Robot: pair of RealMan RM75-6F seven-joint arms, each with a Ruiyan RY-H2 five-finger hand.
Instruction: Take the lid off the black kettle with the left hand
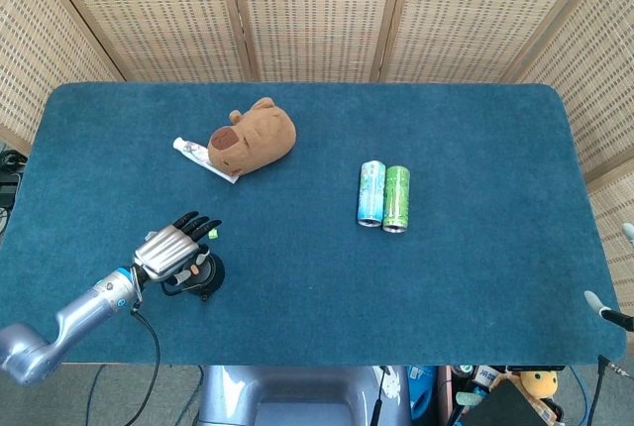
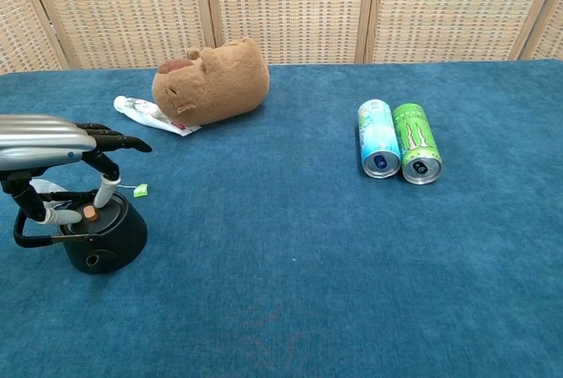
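Blue felt table, black kettle near its front-left edge, left hand over the lid.

Head view: the black kettle (image 1: 202,274) sits close to the front edge of the table (image 1: 475,287), well left of centre; the left hand (image 1: 170,251) lies over its left side, dark fingers fanned toward the back; a brown plush (image 1: 253,136) lies on a tube (image 1: 201,158) further back, two cans (image 1: 383,195) lie side by side right of centre, and wide bare felt separates them from the kettle; only thin white tips show at the far right edge, so the right hand's state cannot be told.
Chest view: the left hand (image 2: 54,145) arches above the kettle (image 2: 98,234); two white-tipped fingers (image 2: 104,191) come down on either side of the lid's orange knob (image 2: 89,213), whether they pinch it I cannot tell; the lid sits on the kettle; a small green tag (image 2: 140,190) lies just behind.
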